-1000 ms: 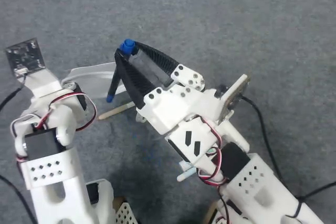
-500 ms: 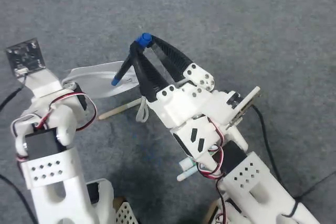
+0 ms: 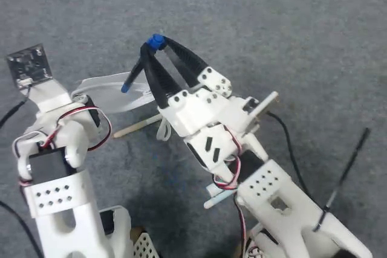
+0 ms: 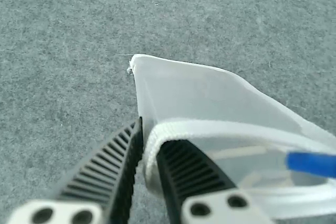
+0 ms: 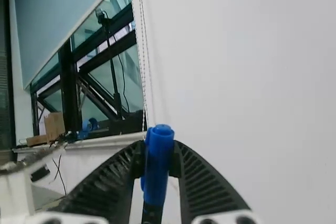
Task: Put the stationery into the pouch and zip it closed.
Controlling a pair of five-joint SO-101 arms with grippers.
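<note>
Blue pen (image 3: 135, 74) aslant, tip toward pouch (image 3: 107, 93)

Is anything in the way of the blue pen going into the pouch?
Nothing visible is. The blue pen hangs with its tip at the open mouth of the pouch, which the left gripper pinches by the rim. The wooden stick lies beside the pouch.

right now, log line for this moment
left gripper: shut on pouch rim | right gripper: shut on blue pen, tip at pouch mouth | wooden stick: outside pouch
</note>
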